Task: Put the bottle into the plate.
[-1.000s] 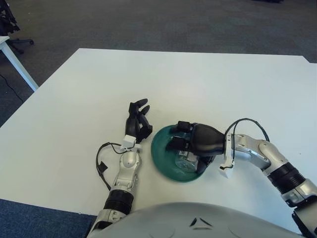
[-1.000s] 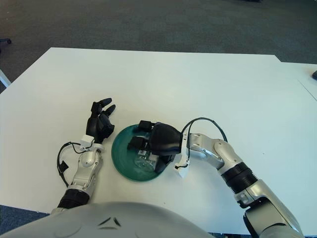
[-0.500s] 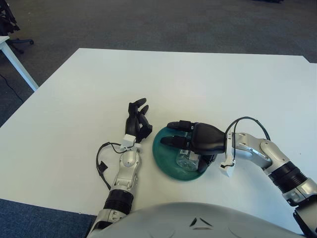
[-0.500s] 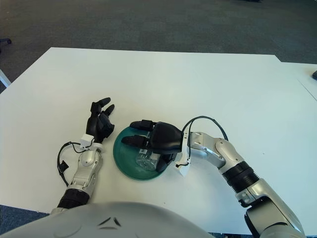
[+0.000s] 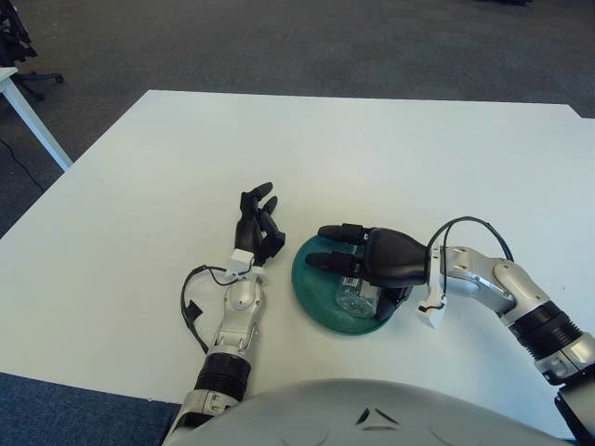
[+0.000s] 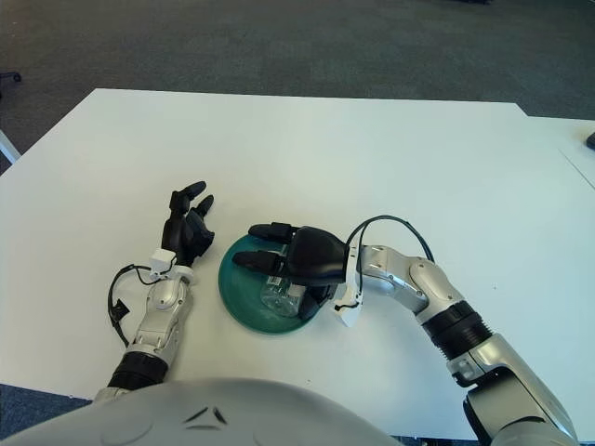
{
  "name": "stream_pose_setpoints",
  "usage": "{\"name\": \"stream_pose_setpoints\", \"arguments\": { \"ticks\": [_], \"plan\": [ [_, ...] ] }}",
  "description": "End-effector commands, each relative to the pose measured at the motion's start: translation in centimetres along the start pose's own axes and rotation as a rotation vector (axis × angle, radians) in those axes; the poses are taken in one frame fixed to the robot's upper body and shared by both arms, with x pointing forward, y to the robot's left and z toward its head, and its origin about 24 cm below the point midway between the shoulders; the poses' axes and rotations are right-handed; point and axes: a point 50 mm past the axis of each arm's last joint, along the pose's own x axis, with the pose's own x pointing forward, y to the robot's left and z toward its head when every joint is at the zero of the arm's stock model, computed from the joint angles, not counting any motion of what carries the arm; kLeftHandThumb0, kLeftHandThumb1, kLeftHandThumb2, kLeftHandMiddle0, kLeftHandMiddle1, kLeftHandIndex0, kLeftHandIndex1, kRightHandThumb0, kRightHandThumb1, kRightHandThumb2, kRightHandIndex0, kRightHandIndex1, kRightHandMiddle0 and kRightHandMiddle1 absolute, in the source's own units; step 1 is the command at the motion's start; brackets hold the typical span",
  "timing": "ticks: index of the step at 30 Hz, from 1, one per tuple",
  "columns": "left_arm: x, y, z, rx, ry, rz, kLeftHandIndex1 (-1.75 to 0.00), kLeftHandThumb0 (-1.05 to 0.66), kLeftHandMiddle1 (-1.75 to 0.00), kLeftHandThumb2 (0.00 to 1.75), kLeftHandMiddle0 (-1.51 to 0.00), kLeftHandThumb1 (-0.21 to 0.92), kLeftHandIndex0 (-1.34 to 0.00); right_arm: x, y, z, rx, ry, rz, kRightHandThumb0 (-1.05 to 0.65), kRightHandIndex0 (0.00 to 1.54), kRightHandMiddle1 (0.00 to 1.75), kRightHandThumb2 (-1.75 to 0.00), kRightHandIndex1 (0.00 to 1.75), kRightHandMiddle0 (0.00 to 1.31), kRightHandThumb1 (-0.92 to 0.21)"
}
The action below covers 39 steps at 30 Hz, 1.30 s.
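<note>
A dark green plate (image 5: 312,305) sits on the white table (image 5: 372,158) near its front edge. A clear plastic bottle (image 5: 356,295) lies inside the plate, partly hidden under my right hand. My right hand (image 5: 325,245) hovers over the plate with its black fingers (image 5: 337,229) stretched out to the left, open and no longer wrapped round the bottle. Whether the palm still touches the bottle I cannot tell. My left hand (image 5: 257,223) shows just left of the plate, fingers relaxed and holding nothing.
The table's front edge runs close below the plate. A black cable (image 5: 192,316) loops beside my left forearm, and a cable with a white tag (image 5: 429,314) hangs at my right wrist. Dark carpet (image 5: 279,37) lies beyond the table's far edge.
My right hand's fingers have uncurled from the bottle and now point straight out. The plate with the bottle has shifted slightly to the right. The left hand has barely moved.
</note>
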Motion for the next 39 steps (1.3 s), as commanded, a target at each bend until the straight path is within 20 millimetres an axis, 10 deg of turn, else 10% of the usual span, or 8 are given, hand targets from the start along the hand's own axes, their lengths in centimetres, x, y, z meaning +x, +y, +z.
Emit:
{"name": "stream_pose_setpoints", "arguments": {
  "ticks": [1, 39],
  "plan": [
    [-1.2, -0.7, -2.2, -0.037, 0.121, 0.014, -0.93, -0.84, -0.27, 1.11, -0.36, 0.92, 0.00, -0.4, 0.2, -0.4, -0.004, 0.011, 0.035, -1.05, 0.00, 0.00, -1.07, 0.00, 0.00, -0.92],
    [-0.6, -1.6, -2.8, -0.196, 0.111, -0.036, -0.97, -0.80, -0.22, 1.09, -0.38, 0.92, 0.00, -1.3, -4.7, -2.6, -0.054, -0.018, 0.105, -1.05, 0.00, 0.01, -1.09, 0.00, 0.01, -0.92]
  ]
}}
